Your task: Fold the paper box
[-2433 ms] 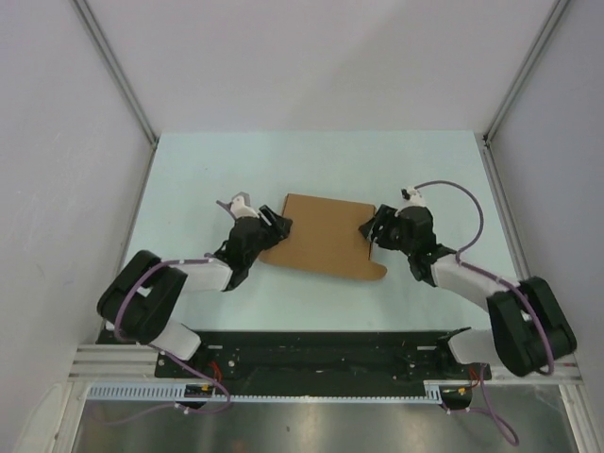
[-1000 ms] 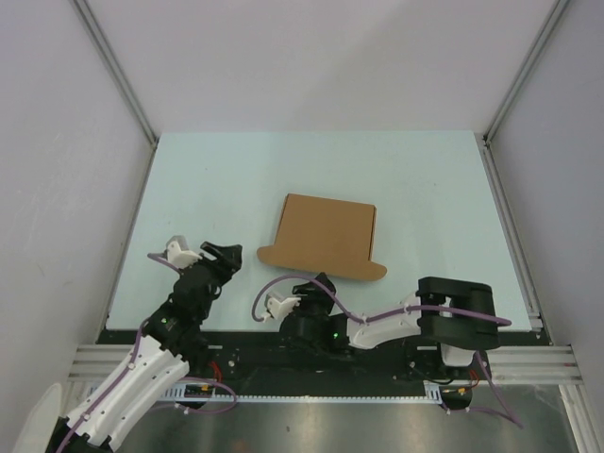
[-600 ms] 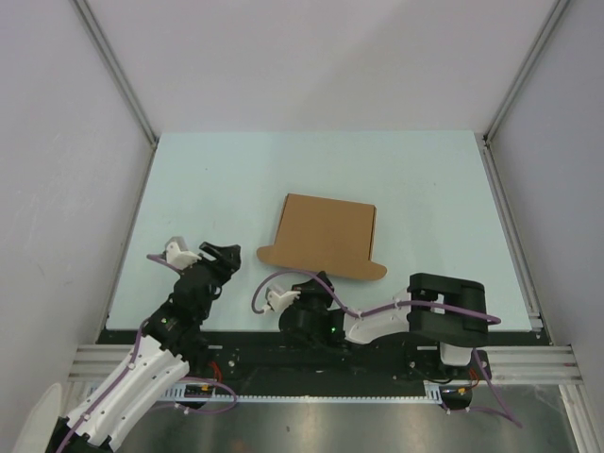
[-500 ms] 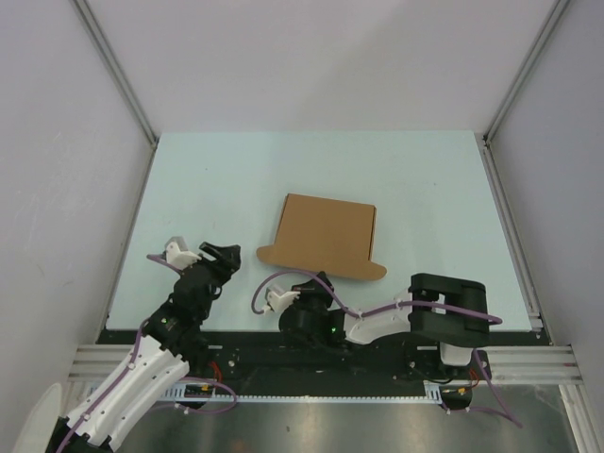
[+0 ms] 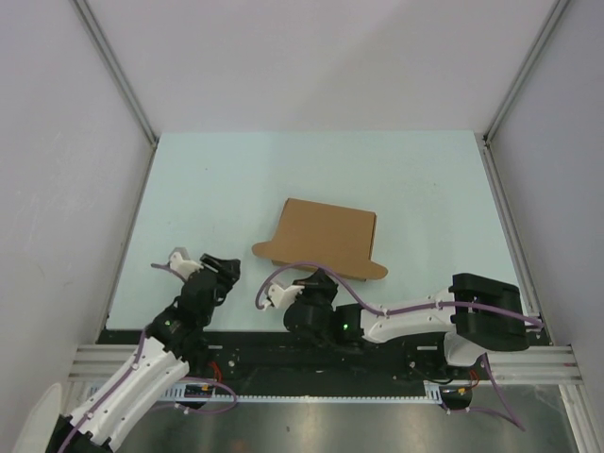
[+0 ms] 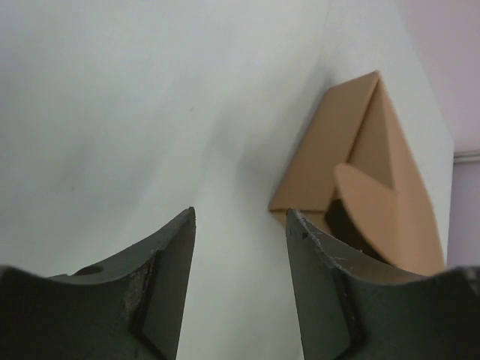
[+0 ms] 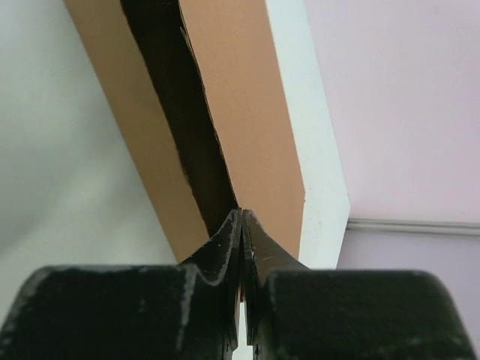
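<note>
1. Walls. We list pale grey panels on three sides of the desk, with metal rails at the corners.

2. Desk. We record a pale mint top. The arm bases sit at its near edge.

3. Right arm. White and black, it lies low along the near edge and reaches leftward toward the middle. A purple cable loops over it.

4. Left arm. It rises from the near left corner and angles toward the desk's near left part.

5. Box. We note plain brown cardboard, standing with its lid not fully closed, at the middle of the desk and slightly toward the near side. Rounded tabs stick out at both ends of its near edge. The right wrist view shows two cardboard layers with a dark gap between them. The left wrist view shows a raised flap on the box.

6. Right claw. It sits at the box's near edge. Its fingers meet tip to tip just where the gap narrows. We cannot tell whether cardboard is pinched between them.

7. Left claw. It is left of the box and apart from it. Its fingers stand apart, with only bare desk between them.
</note>
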Controlling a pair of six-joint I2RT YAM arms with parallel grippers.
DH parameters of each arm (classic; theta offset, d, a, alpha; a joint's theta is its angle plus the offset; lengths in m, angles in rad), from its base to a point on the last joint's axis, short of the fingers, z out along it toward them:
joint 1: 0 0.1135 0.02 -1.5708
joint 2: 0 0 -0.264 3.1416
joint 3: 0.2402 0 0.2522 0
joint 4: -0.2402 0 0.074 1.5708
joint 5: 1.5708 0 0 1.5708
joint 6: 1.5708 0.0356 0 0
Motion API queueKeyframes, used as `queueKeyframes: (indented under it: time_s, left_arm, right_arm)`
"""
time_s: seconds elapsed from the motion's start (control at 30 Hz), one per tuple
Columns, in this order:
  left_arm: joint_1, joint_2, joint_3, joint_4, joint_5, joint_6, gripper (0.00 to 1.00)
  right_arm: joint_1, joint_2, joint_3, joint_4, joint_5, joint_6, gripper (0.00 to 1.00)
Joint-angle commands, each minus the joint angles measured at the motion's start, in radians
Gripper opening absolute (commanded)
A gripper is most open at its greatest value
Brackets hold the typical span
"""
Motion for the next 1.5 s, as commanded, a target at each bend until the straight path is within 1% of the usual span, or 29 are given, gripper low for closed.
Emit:
queueKeyframes:
  time_s: [0.0, 0.07, 0.17, 0.23, 0.27, 0.3, 0.4, 0.47, 0.53, 0.57, 0.6, 0.67, 0.7, 0.8, 0.87, 0.97, 1.03, 1.07, 1.1, 1.13, 1.17, 1.2, 1.23, 1.27, 1.3, 1.33, 1.37, 1.43, 1.47]
  left_arm:
    - [-0.049, -0.134, -0.121, -0.058, 0.034, -0.193, 0.55]
    - [-0.056, -0.218, -0.151, -0.069, 0.028, -0.218, 0.52]
    - [-0.058, -0.251, -0.182, -0.03, 0.06, -0.212, 0.46]
    - [-0.061, -0.217, -0.188, 0.01, 0.118, -0.215, 0.43]
    - [-0.073, -0.199, -0.222, 0.027, 0.131, -0.218, 0.41]
    - [-0.082, -0.155, -0.227, 0.046, 0.141, -0.225, 0.39]
    - [-0.141, -0.095, -0.233, 0.11, 0.111, -0.236, 0.35]
    - [-0.177, -0.079, -0.222, 0.142, 0.059, -0.232, 0.33]
    - [-0.181, -0.067, -0.202, 0.152, 0.031, -0.215, 0.33]
    - [-0.181, -0.07, -0.164, 0.139, -0.013, -0.209, 0.34]
    - [-0.181, -0.071, -0.145, 0.118, -0.039, -0.177, 0.34]
    - [-0.179, -0.087, -0.08, 0.103, -0.107, -0.131, 0.34]
    - [-0.181, -0.09, -0.061, 0.093, -0.127, -0.092, 0.35]
    - [-0.179, -0.076, 0.002, 0.104, -0.191, -0.02, 0.39]
    - [-0.179, -0.039, 0.039, 0.115, -0.214, 0.021, 0.4]
    - [-0.179, 0.026, 0.05, 0.173, -0.234, 0.042, 0.43]
    - [-0.17, 0.062, 0.027, 0.217, -0.244, 0.016, 0.45]
    - [-0.161, 0.083, 0.016, 0.231, -0.235, -0.009, 0.45]
    - [-0.148, 0.114, 0.007, 0.254, -0.206, -0.027, 0.45]
    - [-0.118, 0.128, -0.015, 0.265, -0.183, -0.044, 0.45]
    - [-0.101, 0.139, -0.026, 0.277, -0.163, -0.06, 0.44]
    - [-0.086, 0.155, -0.033, 0.294, -0.146, -0.06, 0.43]
    - [-0.061, 0.166, -0.036, 0.293, -0.129, -0.061, 0.43]
    - [-0.046, 0.177, -0.035, 0.278, -0.129, -0.092, 0.42]
    - [-0.03, 0.201, -0.033, 0.238, -0.119, -0.115, 0.39]
    - [0.003, 0.212, -0.041, 0.233, -0.077, -0.13, 0.37]
    - [0.013, 0.223, -0.05, 0.247, -0.051, -0.152, 0.35]
    - [0.014, 0.237, -0.088, 0.257, 0.006, -0.199, 0.27]
    - [0.014, 0.238, -0.104, 0.276, 0.023, -0.221, 0.24]
  right_arm:
    - [0.009, 0.004, 0.021, -0.069, -0.041, 0.101, 0.04]
    - [0.012, 0.022, 0.022, -0.1, -0.055, 0.129, 0.04]
    - [0.006, 0.044, 0.019, -0.134, -0.095, 0.202, 0.04]
    - [-0.003, 0.058, 0.018, -0.146, -0.124, 0.247, 0.03]
    - [-0.005, 0.061, 0.013, -0.149, -0.13, 0.259, 0.04]
    - [-0.005, 0.065, 0.013, -0.157, -0.144, 0.277, 0.04]
    - [-0.005, 0.076, 0.013, -0.174, -0.161, 0.303, 0.05]
    - [-0.005, 0.075, 0.015, -0.182, -0.169, 0.323, 0.06]
    - [-0.005, 0.07, 0.015, -0.203, -0.176, 0.345, 0.12]
    - [-0.003, 0.065, 0.013, -0.217, -0.172, 0.351, 0.18]
    - [0.0, 0.058, 0.013, -0.223, -0.161, 0.357, 0.32]
    - [0.009, 0.012, 0.015, -0.229, -0.129, 0.369, 0.44]
    - [0.014, -0.013, 0.013, -0.228, -0.12, 0.366, 0.54]
    - [0.05, -0.122, 0.016, -0.194, -0.087, 0.319, 0.69]
    - [0.075, -0.195, 0.038, -0.195, -0.052, 0.301, 0.72]
    - [0.067, -0.287, 0.058, -0.192, -0.031, 0.33, 0.73]
    - [-0.012, -0.399, 0.056, -0.209, -0.035, 0.441, 0.73]
    - [-0.064, -0.443, 0.056, -0.264, -0.078, 0.498, 0.72]
    - [-0.201, -0.515, 0.054, -0.301, -0.107, 0.652, 0.72]
    - [-0.277, -0.562, 0.047, -0.333, -0.145, 0.716, 0.71]
    - [-0.352, -0.605, 0.01, -0.353, -0.25, 0.78, 0.68]
    - [-0.531, -0.687, -0.017, -0.364, -0.315, 0.872, 0.66]
    - [-0.607, -0.717, -0.039, -0.364, -0.422, 0.92, 0.63]
    - [-0.697, -0.738, -0.08, -0.379, -0.476, 0.954, 0.56]
    - [-0.771, -0.754, -0.096, -0.39, -0.526, 0.984, 0.52]
    - [-0.904, -0.757, -0.111, -0.402, -0.616, 1.047, 0.48]
    - [-0.957, -0.752, -0.128, -0.404, -0.664, 1.066, 0.39]
    - [-1.055, -0.732, -0.186, -0.387, -0.745, 1.127, 0.33]
    - [-1.068, -0.728, -0.206, -0.375, -0.762, 1.144, 0.29]
